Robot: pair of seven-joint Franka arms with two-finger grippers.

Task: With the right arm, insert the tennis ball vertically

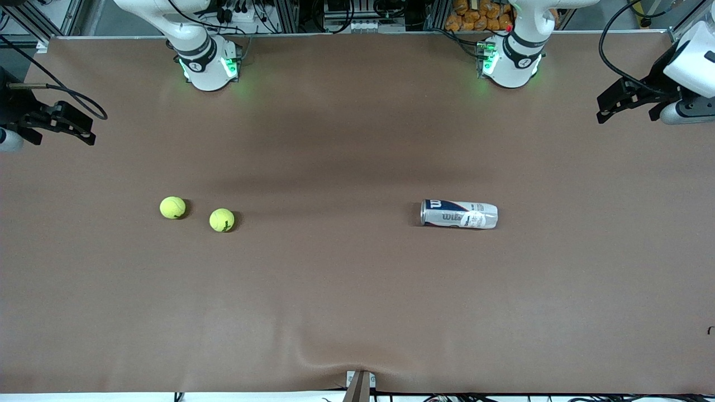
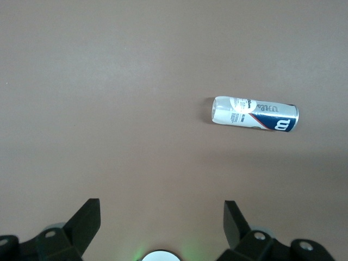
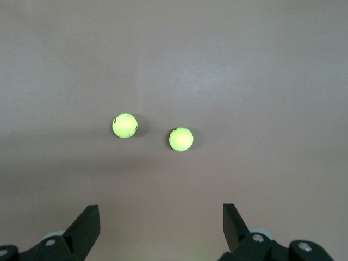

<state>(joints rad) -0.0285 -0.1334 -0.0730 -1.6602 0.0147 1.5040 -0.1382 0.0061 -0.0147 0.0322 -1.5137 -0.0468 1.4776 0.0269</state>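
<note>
Two tennis balls [image 1: 222, 220] [image 1: 172, 207] lie apart toward the right arm's end; a Wilson ball can [image 1: 458, 214] lies sideways, apparently empty. Right gripper [image 3: 160, 228] and left gripper [image 2: 161, 225] hover spread, grasping nothing.

A brown table [image 1: 357, 290] carries three loose things. Two yellow-green tennis balls lie near each other toward the right arm's end: one ball [image 1: 172, 207] closer to that end, the other ball [image 1: 222, 220] a little nearer the front camera, the two apart. A ball can [image 1: 458, 214] lies on its side toward the left arm's end, well apart from the balls. The two arm bases stand on the table along its edge farthest from the camera.
</note>
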